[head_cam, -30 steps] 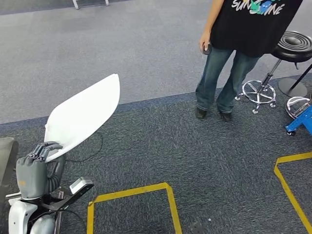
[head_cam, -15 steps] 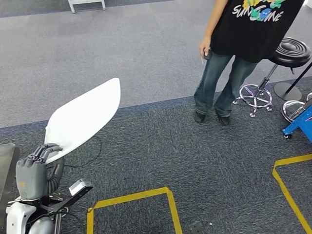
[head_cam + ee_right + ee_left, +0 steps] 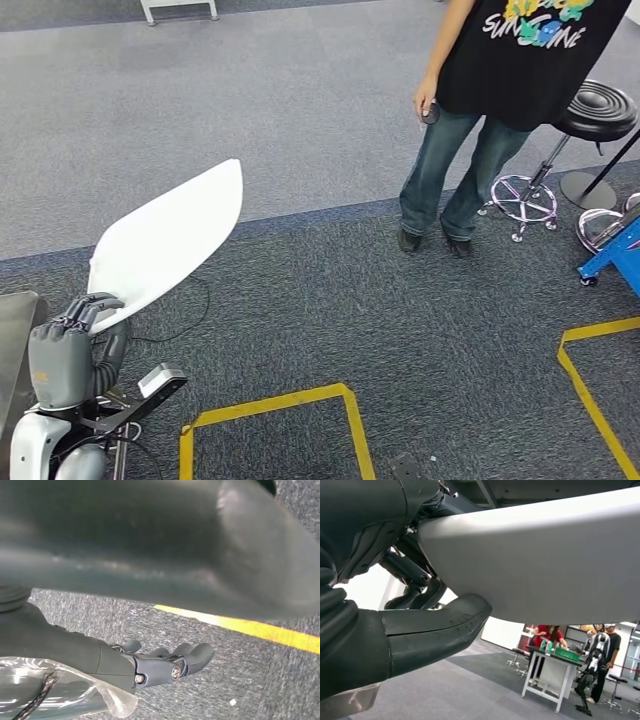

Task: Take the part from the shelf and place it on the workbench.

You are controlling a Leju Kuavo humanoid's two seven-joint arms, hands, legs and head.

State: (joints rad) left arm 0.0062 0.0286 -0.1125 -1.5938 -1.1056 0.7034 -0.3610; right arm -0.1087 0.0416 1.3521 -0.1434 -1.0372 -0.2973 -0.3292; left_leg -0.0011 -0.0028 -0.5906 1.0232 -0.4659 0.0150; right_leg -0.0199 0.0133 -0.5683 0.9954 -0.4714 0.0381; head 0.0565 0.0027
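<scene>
The part is a long white blade-shaped shell. My left hand grips its lower end and holds it up, slanting to the upper right above the carpet. In the left wrist view the part spans the picture, with the thick grey thumb pressed under it and the darker fingers curled over its near end. My right hand hangs over the carpet with its fingers stretched out and nothing in them.
A grey metal surface juts in at the left edge beside my left arm. Yellow floor tape marks boxes ahead and at the right. A person stands at the upper right by stools; a blue frame sits at the right edge.
The whole view has shifted a little, so the camera moved; more of the grey surface shows at the left edge. My left hand still holds the part in the same way.
</scene>
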